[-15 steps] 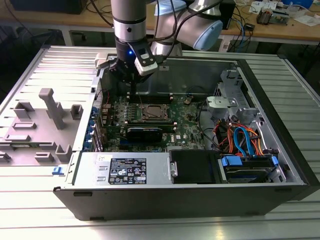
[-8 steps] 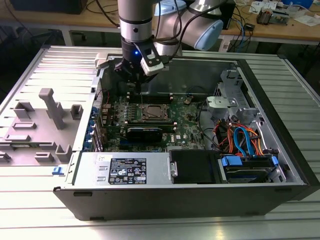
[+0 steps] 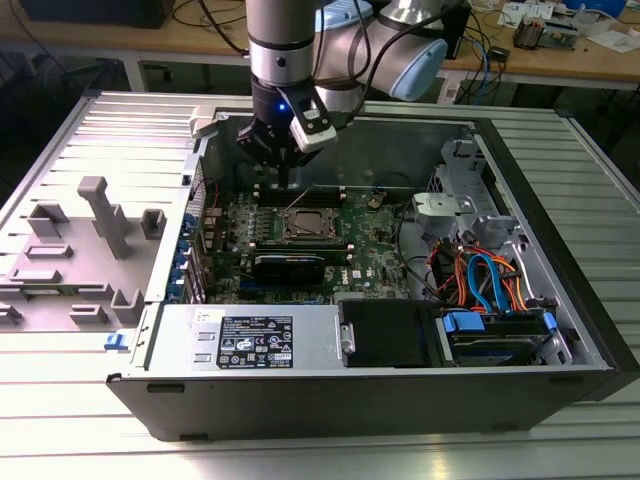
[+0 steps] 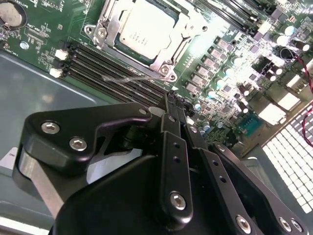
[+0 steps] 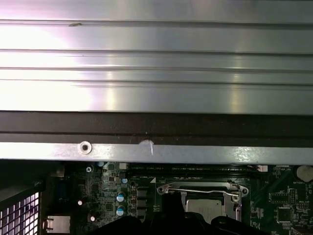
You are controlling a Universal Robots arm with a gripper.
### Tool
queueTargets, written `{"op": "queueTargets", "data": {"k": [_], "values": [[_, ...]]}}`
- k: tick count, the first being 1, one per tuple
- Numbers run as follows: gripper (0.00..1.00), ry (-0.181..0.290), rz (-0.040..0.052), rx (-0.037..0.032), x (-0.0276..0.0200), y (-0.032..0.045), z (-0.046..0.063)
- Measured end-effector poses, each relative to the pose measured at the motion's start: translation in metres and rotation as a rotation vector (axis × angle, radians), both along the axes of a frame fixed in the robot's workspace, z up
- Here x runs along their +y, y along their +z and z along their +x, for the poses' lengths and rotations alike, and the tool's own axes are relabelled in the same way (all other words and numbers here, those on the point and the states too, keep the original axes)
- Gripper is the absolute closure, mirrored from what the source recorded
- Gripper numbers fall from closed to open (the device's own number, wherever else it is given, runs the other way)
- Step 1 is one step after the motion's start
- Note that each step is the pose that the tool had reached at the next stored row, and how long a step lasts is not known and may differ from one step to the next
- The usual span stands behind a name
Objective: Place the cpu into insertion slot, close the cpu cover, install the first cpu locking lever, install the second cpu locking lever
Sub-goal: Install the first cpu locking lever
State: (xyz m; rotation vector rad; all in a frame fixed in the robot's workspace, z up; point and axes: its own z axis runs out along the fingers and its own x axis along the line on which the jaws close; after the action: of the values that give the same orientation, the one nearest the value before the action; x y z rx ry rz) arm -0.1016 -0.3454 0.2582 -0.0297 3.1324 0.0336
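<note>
The cpu (image 4: pixel 146 30) lies flat in its socket on the green motherboard (image 3: pixel 370 245), silvery-tan top up. The cpu cover (image 4: pixel 108 22) is down around it as a silvery frame. A thin wire locking lever (image 4: pixel 129 77) angles up from the socket edge over the memory slots; it is not latched. Cpu (image 5: pixel 208 209), cpu cover (image 5: pixel 234 188) and lever (image 5: pixel 195 191) also show in the first wrist view. My gripper (image 4: pixel 172 100) hangs just beside the socket near that lever, black fingers (image 4: pixel 175 147) pressed together, holding nothing. In the exterior view the gripper (image 3: pixel 283 178) is above the socket (image 3: pixel 305 223).
The open computer case (image 3: pixel 560 300) lies on a ribbed metal table. Memory slots (image 4: pixel 112 68) flank the socket. A black card (image 3: pixel 288 266) sits in front of it, with a power supply (image 3: pixel 250 340) and drive bay with cables (image 3: pixel 490 285) nearby. Grey fixtures (image 3: pixel 105 215) stand on the exterior view's left.
</note>
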Motion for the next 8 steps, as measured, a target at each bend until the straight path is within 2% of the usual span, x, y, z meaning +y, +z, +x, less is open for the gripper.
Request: {"op": "queueTargets", "data": {"k": [5, 8], "values": [[0.88, 0.051, -0.0024, -0.0001, 0.0000, -0.0021, 0.0006], [0.88, 0.054, -0.0103, -0.0062, 0.0003, -0.0033, 0.0045]]}}
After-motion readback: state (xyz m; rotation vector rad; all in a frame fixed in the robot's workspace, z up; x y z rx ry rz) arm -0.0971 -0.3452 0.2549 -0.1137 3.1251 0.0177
